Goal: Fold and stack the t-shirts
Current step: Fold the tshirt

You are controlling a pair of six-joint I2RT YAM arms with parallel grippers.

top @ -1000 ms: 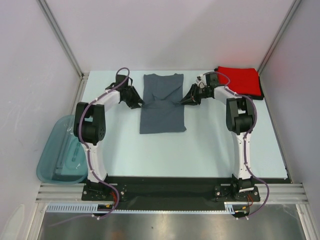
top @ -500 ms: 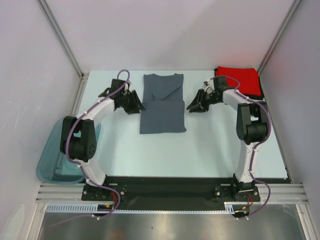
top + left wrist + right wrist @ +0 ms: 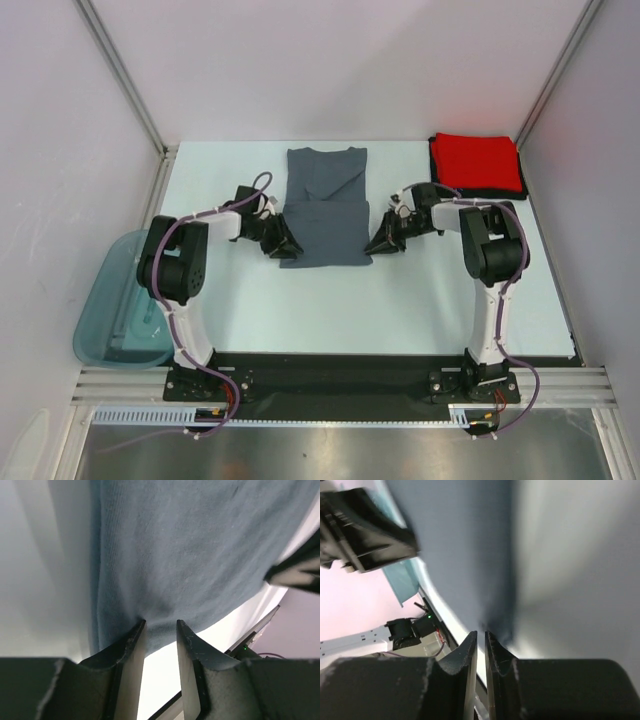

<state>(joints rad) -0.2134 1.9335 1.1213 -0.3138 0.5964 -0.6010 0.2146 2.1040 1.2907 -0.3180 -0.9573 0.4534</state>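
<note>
The slate blue-grey t-shirt [image 3: 325, 205] lies flat mid-table, sleeves folded in, a narrow rectangle. My left gripper [image 3: 285, 248] sits low at its near left corner. In the left wrist view the gripper [image 3: 160, 622] is open, fingertips at the hem of the shirt [image 3: 190, 555]. My right gripper [image 3: 378, 243] is at the near right corner. In the right wrist view the gripper [image 3: 481, 632] has its jaws almost together on the edge of the shirt [image 3: 465, 545]. The folded red t-shirt [image 3: 477, 163] lies on the black one [image 3: 482, 193] at the back right.
A translucent teal tub [image 3: 120, 310] hangs off the table's left edge beside the left arm's base. Grey walls and metal posts close in the back and sides. The black rail with both arm bases runs along the near edge.
Both grippers have moved from the shirt's mid-sides toward me, down to its near corners. The shirt has not visibly moved.
</note>
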